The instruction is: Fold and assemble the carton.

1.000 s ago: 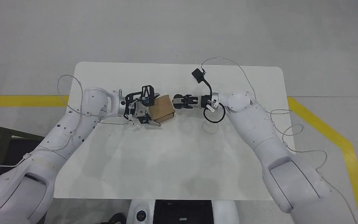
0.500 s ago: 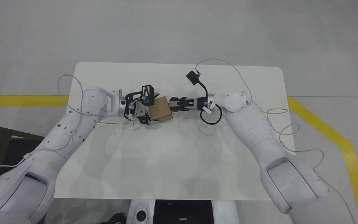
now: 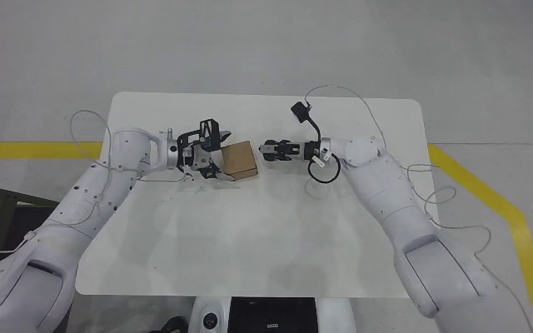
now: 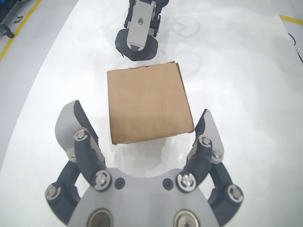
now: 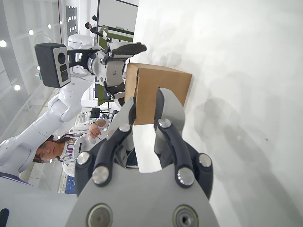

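Left gripper (image 4: 140,109): stood spread wide, one finger to each side of the carton (image 4: 144,90) at its near end, clamped on nothing; could not tell whether one fingertip brushed a corner. Carton: lay flat on the table (image 3: 333,250) between both grippers, already squared into a box, with a ragged edge toward the right. Right gripper (image 5: 146,95): hung just beside that ragged end and apart from it, fingers drawn close with a slim gap, held nothing.

Judged the step as closing the end flaps, with the body formed and the task well along. Next move likely called for backing both grippers away and leaving the box on the table; otherwise risked sliding the light box across the smooth top.

Table: white and glossy. Beyond it, saw grey floor with a yellow line (image 3: 42,150) at either side.
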